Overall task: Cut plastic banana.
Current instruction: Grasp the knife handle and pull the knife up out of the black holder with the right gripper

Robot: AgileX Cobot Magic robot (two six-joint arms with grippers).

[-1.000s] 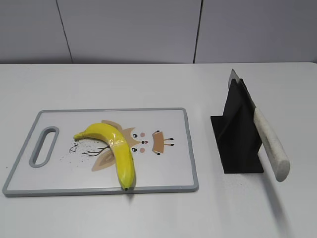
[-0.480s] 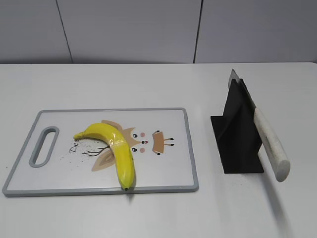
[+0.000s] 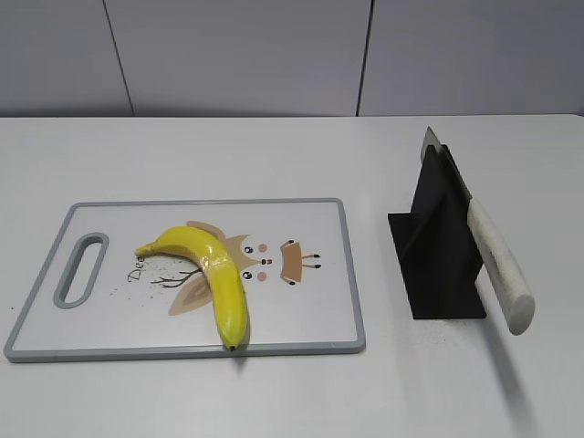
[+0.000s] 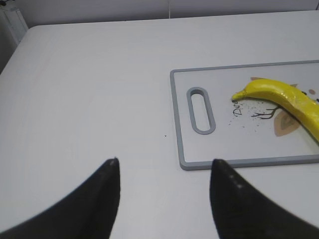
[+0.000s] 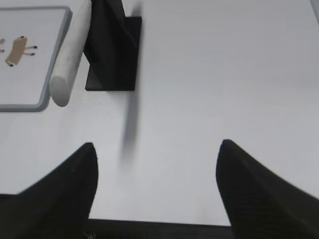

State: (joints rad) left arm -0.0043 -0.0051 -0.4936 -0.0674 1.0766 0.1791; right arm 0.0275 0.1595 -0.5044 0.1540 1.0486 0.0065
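The plastic banana (image 3: pixel 214 271) is glossy yellow and curved. It lies on a white cutting board (image 3: pixel 301 310) with a grey rim, stem to the left, dark tip at the front edge. It also shows in the left wrist view (image 4: pixel 284 97). A knife with a white handle (image 3: pixel 497 265) rests slanted in a black stand (image 3: pixel 438 265), and its handle also shows in the right wrist view (image 5: pixel 70 55). My left gripper (image 4: pixel 164 164) is open and empty over bare table, left of the board. My right gripper (image 5: pixel 157 147) is open and empty near the table's front edge, in front of the stand. Neither gripper shows in the exterior view.
The board has a slot handle (image 3: pixel 80 268) at its left end and a deer drawing under the banana. The white table (image 3: pixel 274 155) runs back to a grey panelled wall. The table's front edge (image 5: pixel 159 219) lies just under my right gripper.
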